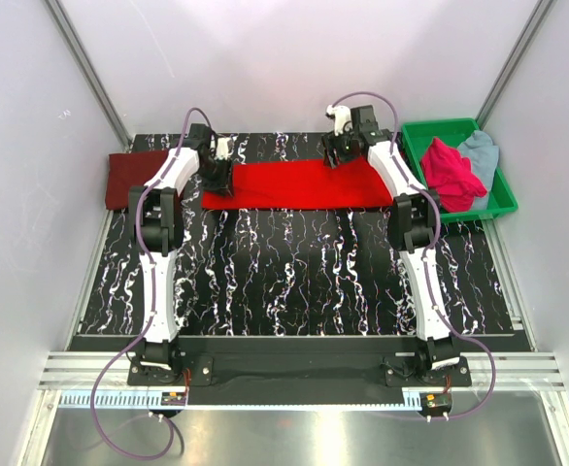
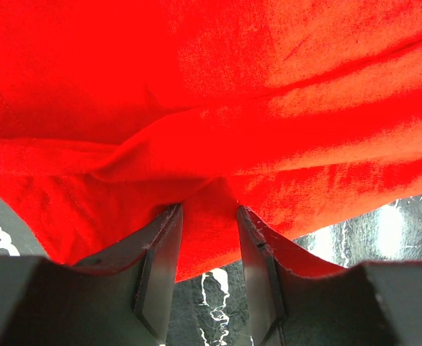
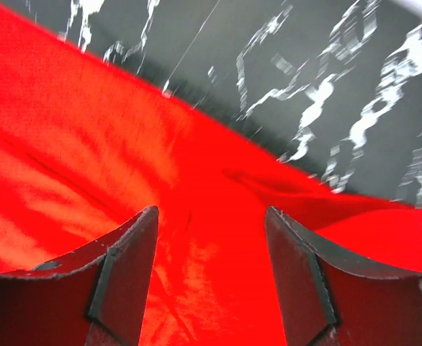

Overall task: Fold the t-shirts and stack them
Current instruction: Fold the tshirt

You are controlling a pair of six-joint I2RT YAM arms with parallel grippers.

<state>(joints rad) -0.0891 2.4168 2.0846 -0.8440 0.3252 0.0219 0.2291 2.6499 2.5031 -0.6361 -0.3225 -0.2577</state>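
Observation:
A bright red t-shirt [image 1: 299,184] lies folded into a long strip across the far part of the table. My left gripper [image 1: 218,181] is at its left end. In the left wrist view this gripper [image 2: 207,210] is partly open over the red t-shirt [image 2: 218,108] and holds nothing. My right gripper [image 1: 333,153] hangs at the strip's far edge; its jaws [image 3: 211,213] are open wide over the flat red t-shirt [image 3: 88,166] and hold nothing. A dark maroon t-shirt [image 1: 129,180] lies folded at the far left. A magenta-pink t-shirt [image 1: 451,173] and a pale grey-blue t-shirt [image 1: 481,153] lie crumpled in the tray.
The green plastic tray [image 1: 440,129] stands at the far right corner. The black marbled table [image 1: 294,272] stretches between the red strip and the arm bases. White walls close in the back and both sides.

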